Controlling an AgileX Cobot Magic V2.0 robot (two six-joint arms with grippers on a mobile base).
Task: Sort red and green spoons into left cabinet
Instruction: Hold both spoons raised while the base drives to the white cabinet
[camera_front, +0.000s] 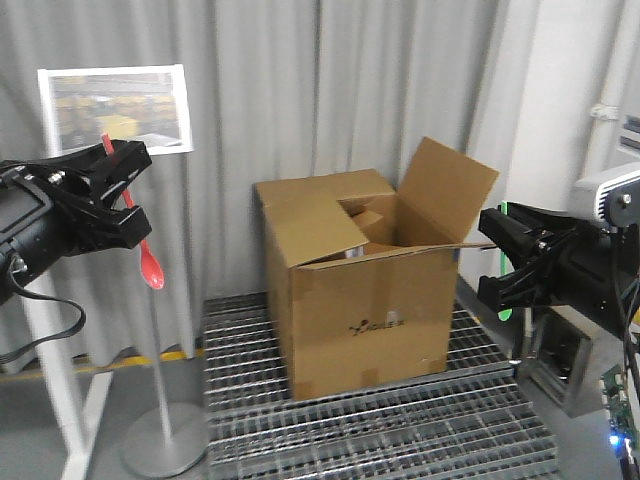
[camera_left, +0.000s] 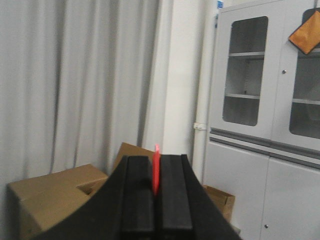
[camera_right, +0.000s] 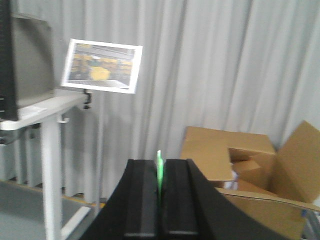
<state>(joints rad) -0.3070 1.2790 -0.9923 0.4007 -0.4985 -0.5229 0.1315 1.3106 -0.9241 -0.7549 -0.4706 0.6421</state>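
Observation:
My left gripper (camera_front: 122, 190) is raised at the left and shut on the red spoon (camera_front: 150, 266), which hangs bowl down below the jaws. In the left wrist view the red spoon (camera_left: 156, 170) stands edge-on between the fingers of the left gripper (camera_left: 156, 159). My right gripper (camera_front: 503, 262) at the right is shut on the green spoon (camera_front: 505, 312), whose ends show above and below the fingers. The green spoon (camera_right: 159, 172) is a thin strip in the right gripper (camera_right: 159, 162). I cannot pick out the left cabinet with certainty.
An open cardboard box (camera_front: 360, 290) stands on a metal grating (camera_front: 380, 430) in the middle. A sign on a round-based stand (camera_front: 115, 108) is at the left beside a white post (camera_front: 60, 400). A white shelf (camera_right: 45, 107) and a glass-door cupboard (camera_left: 260, 100) show in the wrist views.

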